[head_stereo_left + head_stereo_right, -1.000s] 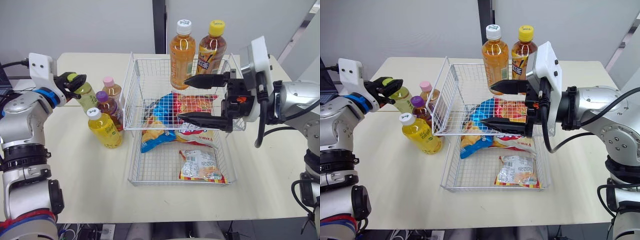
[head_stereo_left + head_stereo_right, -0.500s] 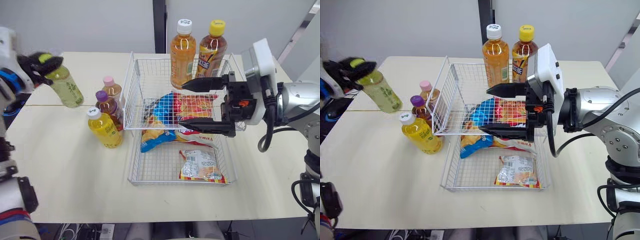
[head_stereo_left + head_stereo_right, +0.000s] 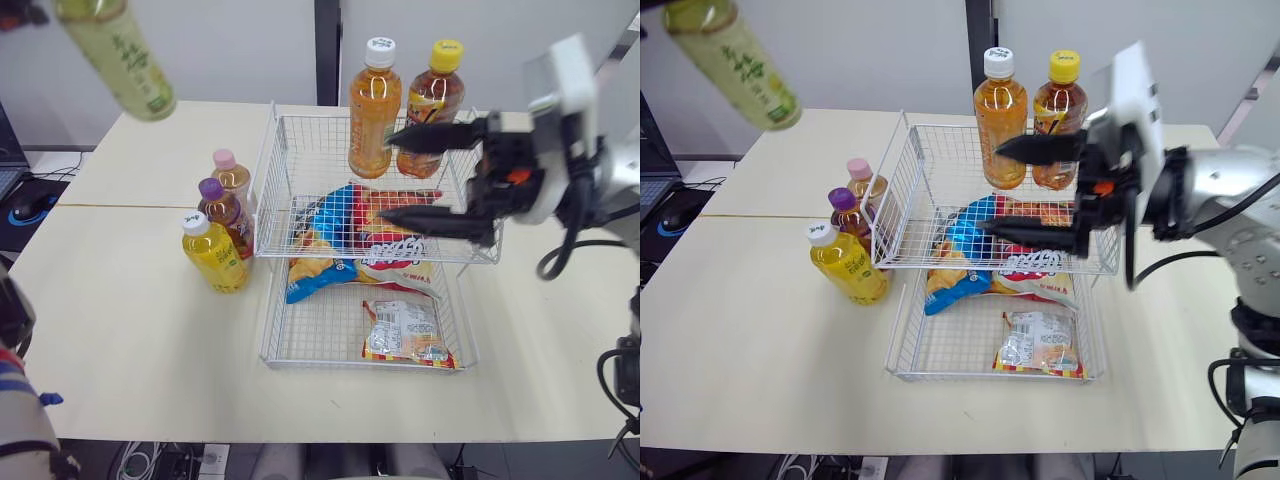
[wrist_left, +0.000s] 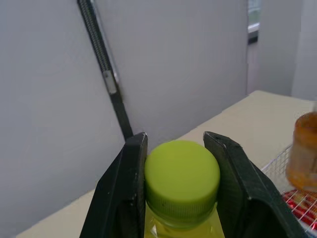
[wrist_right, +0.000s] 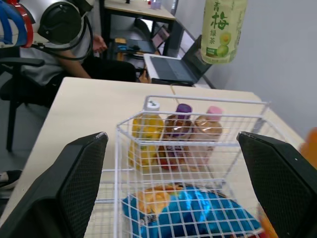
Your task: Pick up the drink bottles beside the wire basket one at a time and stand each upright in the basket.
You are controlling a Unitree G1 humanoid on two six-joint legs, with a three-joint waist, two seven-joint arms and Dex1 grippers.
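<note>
1. green bottle (image 3: 112, 55) hangs tilted in the air, high over the far left corner of the table (image 3: 130, 330) and well apart from the basket. its base leans toward the right.
2. left gripper (image 4: 176, 141) is clamped on that bottle's lime cap (image 4: 182, 178). the wrist view shows one black finger pressed against each side of the cap.
3. three bottles stand upright on the table in a tight cluster just beside the basket's left wall. the yellow bottle (image 3: 214, 260) with a white cap is nearest, the purple-cap bottle (image 3: 224, 213) is behind it, and the pink-cap bottle (image 3: 236, 180) is farthest.
4. basket (image 3: 268, 180) is white wire, with an upper tier sitting over a lower tray. a blue bag (image 3: 322, 215) and a red bag (image 3: 400, 208) lie in the middle, and a small packet (image 3: 405, 330) lies flat in the lower front.
5. orange bottle (image 3: 372, 115) with a white cap and amber bottle (image 3: 432, 95) with a yellow cap stand upright side by side at the basket's far end.
6. right gripper (image 3: 386, 178) hovers over the right part of the basket with its fingers spread wide and nothing between them. one finger crosses in front of the amber bottle and the other lies over the red bag.
</note>
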